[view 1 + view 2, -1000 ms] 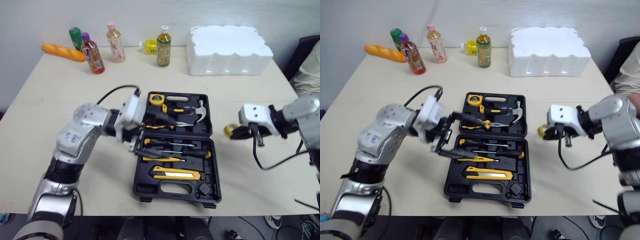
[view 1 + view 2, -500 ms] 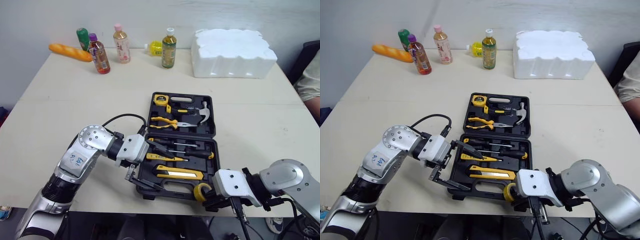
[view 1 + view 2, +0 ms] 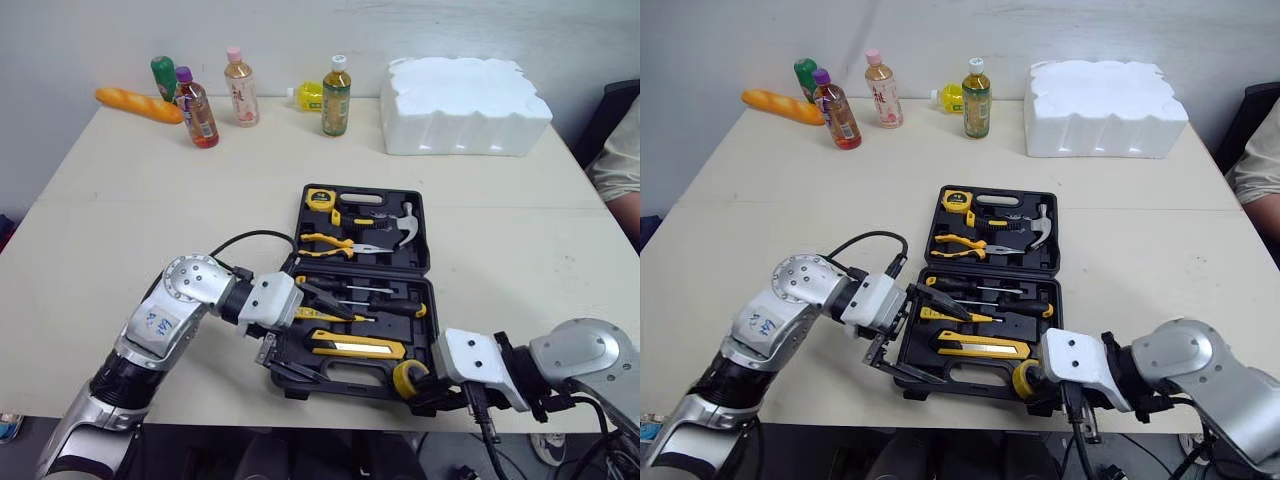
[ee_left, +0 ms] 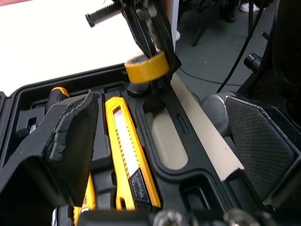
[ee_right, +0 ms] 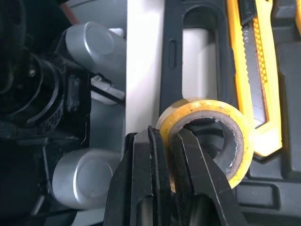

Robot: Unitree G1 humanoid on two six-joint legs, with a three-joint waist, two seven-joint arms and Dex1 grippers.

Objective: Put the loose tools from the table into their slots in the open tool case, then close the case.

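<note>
Left gripper (image 3: 328, 347): fingers spread wide over the near left part of the open tool case (image 3: 345, 381). Utility knife (image 4: 127, 150) seated in its slot, just ahead between those fingers. Right gripper (image 5: 167, 155): pinching the wall of the yellow tape roll (image 5: 205, 104), one finger inside the ring and one outside, above the case's near right corner. Versus half a second earlier: both grippers barely shifted, roll pinched as before.
</note>
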